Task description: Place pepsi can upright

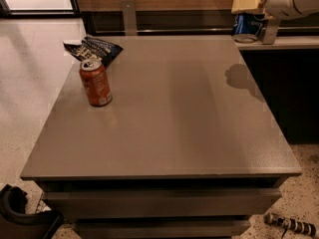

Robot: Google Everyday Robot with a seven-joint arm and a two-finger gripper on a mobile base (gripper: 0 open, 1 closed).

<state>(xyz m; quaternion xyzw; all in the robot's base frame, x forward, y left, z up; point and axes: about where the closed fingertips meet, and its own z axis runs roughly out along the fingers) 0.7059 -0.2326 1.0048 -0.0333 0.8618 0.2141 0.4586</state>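
Note:
The pepsi can is dark blue with a silver end and hangs in the air above the table's far right corner. My gripper is shut on the pepsi can from the right, at the top right of the camera view. The can's shadow falls on the grey table below it. The gripper partly hides the can's upper part.
An orange-red can stands upright at the table's left. A dark snack bag lies at the far left corner. A dark ledge runs along the right behind the table. A small object lies on the floor at lower right.

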